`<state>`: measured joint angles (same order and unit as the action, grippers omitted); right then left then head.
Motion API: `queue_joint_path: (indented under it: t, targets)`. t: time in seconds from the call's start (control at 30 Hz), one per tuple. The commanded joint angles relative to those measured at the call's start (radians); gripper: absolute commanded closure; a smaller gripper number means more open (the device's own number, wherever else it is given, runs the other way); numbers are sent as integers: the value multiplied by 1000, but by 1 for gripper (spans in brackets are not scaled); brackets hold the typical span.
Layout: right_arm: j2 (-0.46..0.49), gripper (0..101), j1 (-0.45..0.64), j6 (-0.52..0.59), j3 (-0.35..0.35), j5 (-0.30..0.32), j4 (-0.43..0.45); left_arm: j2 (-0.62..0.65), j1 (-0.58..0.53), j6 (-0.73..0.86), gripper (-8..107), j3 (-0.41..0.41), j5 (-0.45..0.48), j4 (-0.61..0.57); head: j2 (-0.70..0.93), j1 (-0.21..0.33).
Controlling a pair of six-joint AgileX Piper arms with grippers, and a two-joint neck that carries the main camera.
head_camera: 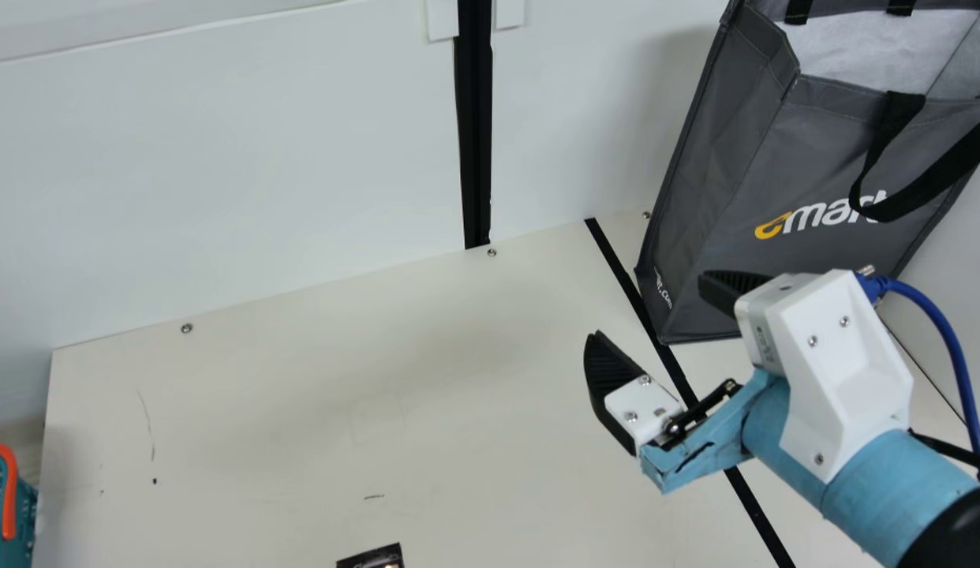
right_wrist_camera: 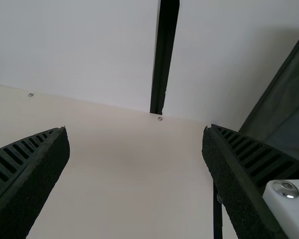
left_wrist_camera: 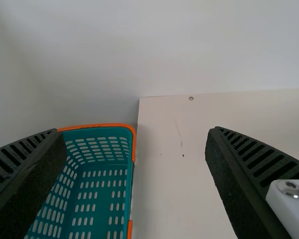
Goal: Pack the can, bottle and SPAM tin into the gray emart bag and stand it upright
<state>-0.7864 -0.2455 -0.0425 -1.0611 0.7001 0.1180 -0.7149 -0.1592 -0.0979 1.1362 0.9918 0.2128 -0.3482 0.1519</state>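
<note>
On the cream table (head_camera: 301, 410) the gray emart bag (head_camera: 719, 189) gapes upward, likely for loading; my left gripper (left_wrist_camera: 133, 130) and right gripper (head_camera: 649, 306) hold nothing, fingers apart, presumably for grasping

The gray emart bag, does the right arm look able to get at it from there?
Probably yes. The right gripper is open and looks near the bag's lower part, with nothing visible between them. A black handle hangs down the front, though the distance is hard to judge.

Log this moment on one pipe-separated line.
right gripper: open, empty | left gripper: open, empty | gray emart bag: upright, mouth open | teal basket: beside table
</note>
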Motion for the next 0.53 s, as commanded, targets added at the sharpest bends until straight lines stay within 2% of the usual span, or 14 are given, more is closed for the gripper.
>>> queue_joint_path:
  t: [0.0, 0.5]
  targets:
    - [0, 6, 0, 0, 0, 0, 0, 0, 0, 0, 9, 0, 0, 0, -1, 23]
    - [0, 6, 0, 0, 0, 0, 0, 0, 0, 0, 9, 0, 0, 0, -1, 23]
